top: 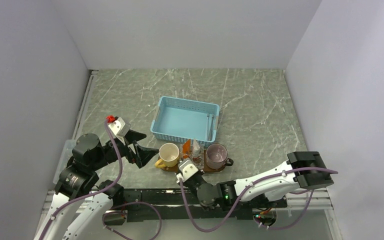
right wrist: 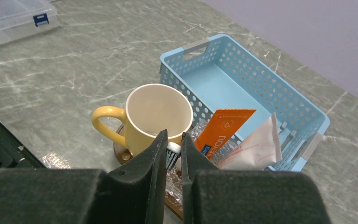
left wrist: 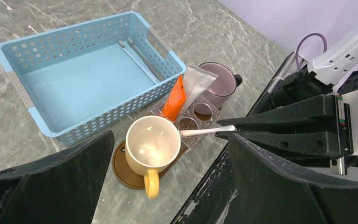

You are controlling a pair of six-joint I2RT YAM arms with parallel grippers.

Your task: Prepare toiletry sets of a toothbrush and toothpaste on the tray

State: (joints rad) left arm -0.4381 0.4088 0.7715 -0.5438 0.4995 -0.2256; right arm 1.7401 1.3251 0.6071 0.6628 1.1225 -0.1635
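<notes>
The right claw [right wrist: 173, 138] is clamped shut on a toothbrush [left wrist: 205, 131], whose white end sticks out past the tips. The brush's long axis lies nearly level and aims at the yellow mug [left wrist: 151, 140] just ahead on the wooden tray [left wrist: 121, 166]. Beyond it, the orange tube [left wrist: 175, 100] and white tube [left wrist: 196, 86] lean in a clear holder [left wrist: 200, 112]. The left claw [top: 145, 145] gapes empty on the mug's far side. The right arm looks better placed to deliver the brush.
</notes>
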